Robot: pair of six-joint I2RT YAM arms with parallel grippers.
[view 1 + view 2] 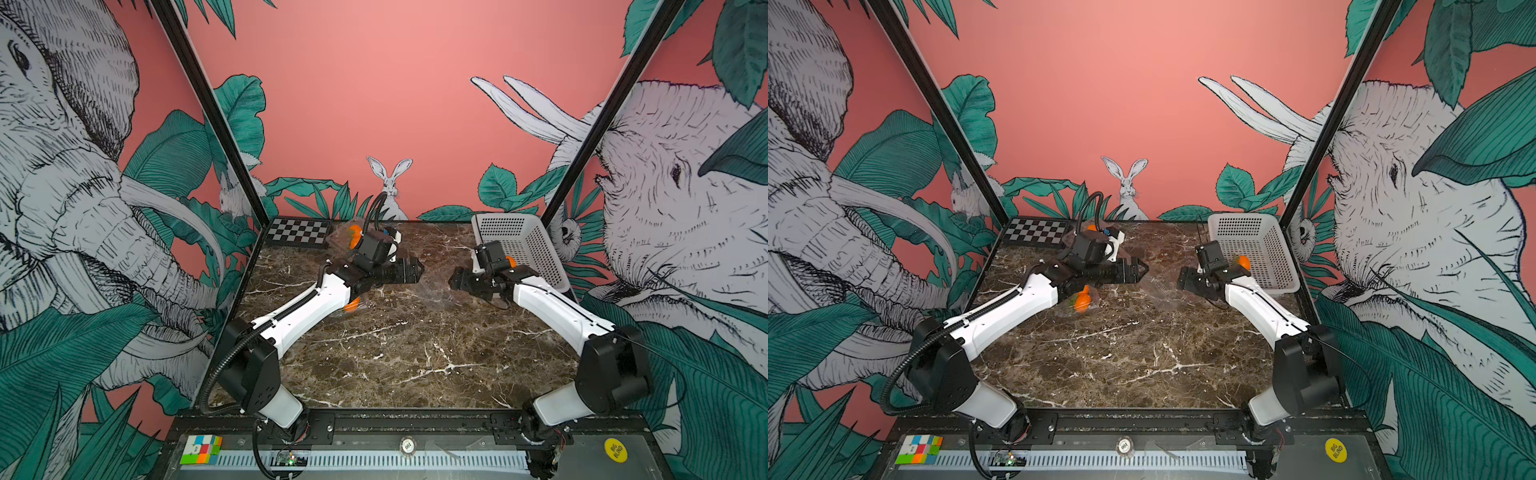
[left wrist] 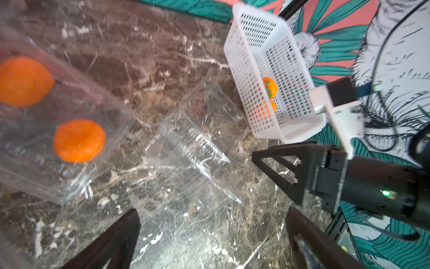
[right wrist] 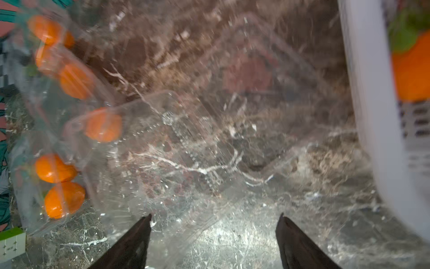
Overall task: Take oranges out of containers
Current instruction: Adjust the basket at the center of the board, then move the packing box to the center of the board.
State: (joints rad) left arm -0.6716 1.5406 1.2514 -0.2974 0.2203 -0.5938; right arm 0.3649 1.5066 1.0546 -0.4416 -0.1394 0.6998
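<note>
Six oranges [image 3: 103, 124]: my count through the blur, all inside clear boxes [image 2: 72, 184] at 9 to 11 o'clock on the worktop [image 1: 395, 353].
Out already: two fruits [image 2: 270, 87] in the basket [image 2: 256, 46] at 2 o'clock.
Empty box [image 2: 190, 160]: open, lying near the centre, between the two claws.
Left claw [image 2: 211, 210]: fingers wide apart, holding nothing, low over the centre, pointing toward 3 o'clock.
Right claw [image 3: 216, 214]: fingers apart, nothing between them, pointing toward 9 o'clock, with the basket just beside it.
Step, as I judge it: reaching for the next full box.
Risk, arms: both claws meet near the centre and could knock together if they advance at once.
Risk, empty box: it sits in the right claw's path to the full ones, so it could be shoved into them or crushed.
Risk, grip: thin clear plastic is hard to see and may flex or slide, so a box could lift with its fruit.
Risk, fruit: it is round, so a loose pinch lets it roll off the worktop.
</note>
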